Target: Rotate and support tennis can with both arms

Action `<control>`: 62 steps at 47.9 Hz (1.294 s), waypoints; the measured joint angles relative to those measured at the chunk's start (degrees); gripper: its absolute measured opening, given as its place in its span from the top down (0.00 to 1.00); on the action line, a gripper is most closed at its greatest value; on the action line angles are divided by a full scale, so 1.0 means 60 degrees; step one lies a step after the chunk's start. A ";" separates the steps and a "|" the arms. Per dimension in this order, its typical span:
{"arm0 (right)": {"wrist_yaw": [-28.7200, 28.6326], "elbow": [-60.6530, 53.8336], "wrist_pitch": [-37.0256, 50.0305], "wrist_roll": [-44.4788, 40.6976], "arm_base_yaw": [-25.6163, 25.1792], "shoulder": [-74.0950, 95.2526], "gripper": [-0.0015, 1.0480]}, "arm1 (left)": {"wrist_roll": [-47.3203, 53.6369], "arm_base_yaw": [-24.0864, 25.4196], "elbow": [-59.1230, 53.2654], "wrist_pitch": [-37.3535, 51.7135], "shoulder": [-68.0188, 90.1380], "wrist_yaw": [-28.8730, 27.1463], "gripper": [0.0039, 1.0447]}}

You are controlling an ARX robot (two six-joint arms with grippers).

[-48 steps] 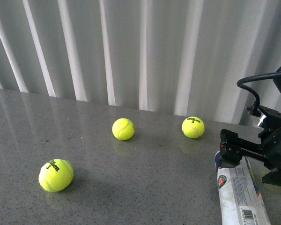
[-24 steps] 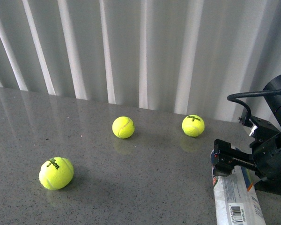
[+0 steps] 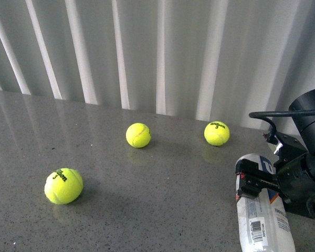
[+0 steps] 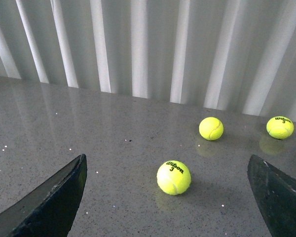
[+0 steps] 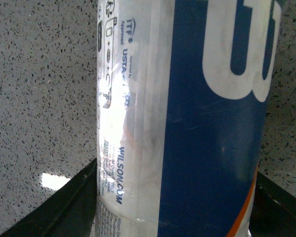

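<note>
The tennis can lies at the table's near right, white barcode side up, its open end pointing away from me. My right gripper is shut on it close to that end. In the right wrist view the can fills the frame, navy label with a white letter and an orange stripe, and the right gripper has a black finger pressed on each side. My left gripper is open over bare table, a tennis ball lying between its fingers. The left arm is out of the front view.
Three yellow-green tennis balls lie on the grey speckled table: one near left, one in the middle, one at back right just beyond the can. White pleated curtains close off the table's far edge.
My right gripper has shifted a little left and lower in the front view with the can in it, and more of the can's length shows. The balls sit slightly higher in the frame.
</note>
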 joint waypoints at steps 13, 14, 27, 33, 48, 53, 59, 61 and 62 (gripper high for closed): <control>0.0149 -0.0095 0.0131 -0.0084 0.0000 0.0004 0.61 | 0.0000 0.0000 0.0000 0.0000 0.0000 -0.0004 0.06; 0.0146 -0.0098 0.0138 -0.0087 0.0000 -0.0004 0.63 | 0.0000 0.0000 0.0000 0.0000 0.0000 -0.0004 0.06; 0.0171 -0.0113 0.0208 -0.0204 0.0000 -0.0138 0.80 | 0.0000 0.0000 0.0000 0.0000 0.0000 -0.0004 0.06; 0.0222 -0.0113 0.0233 -0.0255 0.0033 -0.0178 0.83 | 0.0000 0.0000 0.0000 0.0000 0.0000 -0.0004 0.06; 0.0412 -0.0164 0.0393 -0.0324 0.0335 -0.0277 0.88 | 0.0000 0.0000 0.0000 0.0000 0.0000 -0.0004 0.06; 0.0419 -0.0233 0.0477 -0.0324 0.0430 -0.0328 0.89 | 0.0000 0.0000 0.0000 0.0000 0.0000 -0.0004 0.06; 0.0674 -0.0408 0.0616 -0.0535 0.0561 -0.0565 0.89 | 0.0000 0.0000 0.0000 0.0000 0.0000 -0.0004 0.06; 0.1086 -0.0484 0.0758 -0.0845 0.0627 -0.0750 0.89 | 0.0000 0.0000 0.0000 0.0000 0.0000 0.0000 0.06; 0.1355 -0.0514 0.0823 -0.1151 0.0670 -0.0863 0.89 | 0.0000 0.0000 0.0000 0.0000 0.0000 -0.0004 0.06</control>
